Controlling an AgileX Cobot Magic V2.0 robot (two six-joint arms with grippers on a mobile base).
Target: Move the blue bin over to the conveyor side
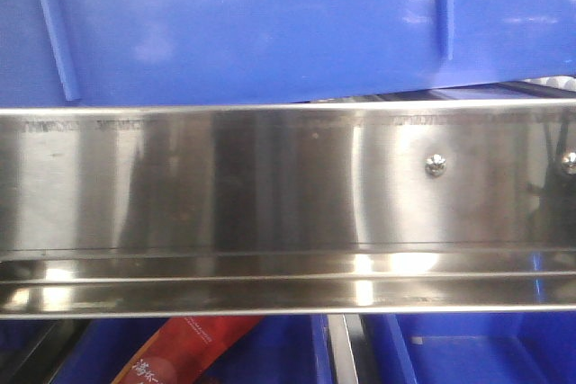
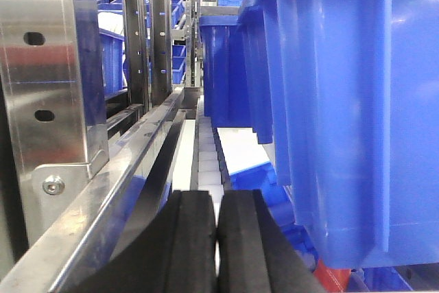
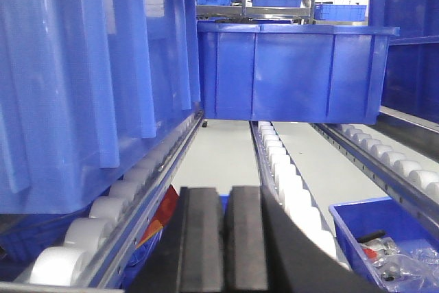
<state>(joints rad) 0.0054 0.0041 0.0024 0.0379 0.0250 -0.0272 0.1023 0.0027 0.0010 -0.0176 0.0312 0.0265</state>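
Note:
The blue bin [image 1: 252,24] fills the top of the front view and rests on the steel roller rack. In the left wrist view its ribbed wall [image 2: 343,101] rises on the right. In the right wrist view the same bin [image 3: 82,80] stands on the left, on white rollers [image 3: 103,211]. My left gripper [image 2: 218,238] is shut and empty, low beside the bin's left wall. On the bin's other side my right gripper [image 3: 226,238] is also shut with nothing in it. The conveyor side is in view.
A stainless-steel rail [image 1: 270,186] crosses the front view, with a red packet [image 1: 193,348] in a lower bin beneath it. Another blue bin [image 3: 295,70] sits farther along the rollers [image 3: 281,169]. A lower bin [image 3: 384,238] holds small parts. Steel uprights [image 2: 51,66] stand to the left.

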